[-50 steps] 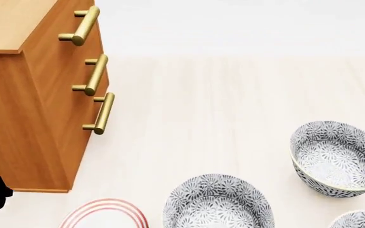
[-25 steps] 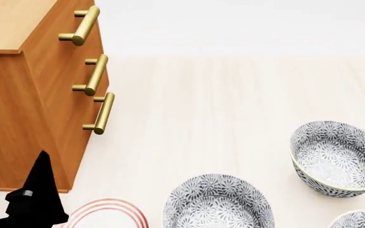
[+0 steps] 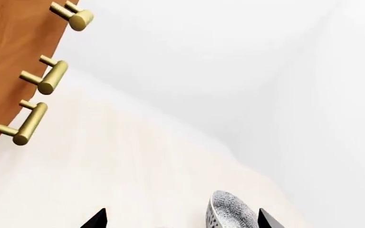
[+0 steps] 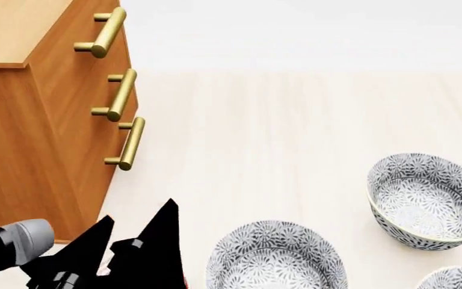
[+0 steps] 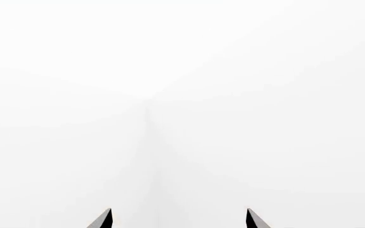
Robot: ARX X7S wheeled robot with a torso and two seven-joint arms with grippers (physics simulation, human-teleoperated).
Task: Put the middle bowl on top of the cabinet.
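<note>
Down at the lower left of the head view, the left claw [image 4: 139, 241] sits between the cabinet [image 4: 46, 138] and the middle bowl [image 4: 277, 256], fingers spread wide and pinching nothing. My guess is it's lining up to reach for the near rim, since that bowl is the closest one to it and nothing lies between them. The bowl rests upright on the pale desk [image 4: 279, 132], partly cut off by the frame edge, so I can't see all of it. Two lookalikes are around: the right bowl [image 4: 426, 201] farther out, and a sliver of a third bowl [image 4: 456, 278] in the corner. They're apart from the middle one, so mixing them up is the bigger risk, not bumping them. The left wrist view only catches one bowl edge-on between the finger tips, and I can't tell which bowl it is. The cabinet stands just beside the claw, handles [image 4: 121, 95] sticking out toward the desk, and those could snag the arm on the lift. The right claw [image 5: 178, 219] is spread too, empty, facing blank white, well out of the action.
</note>
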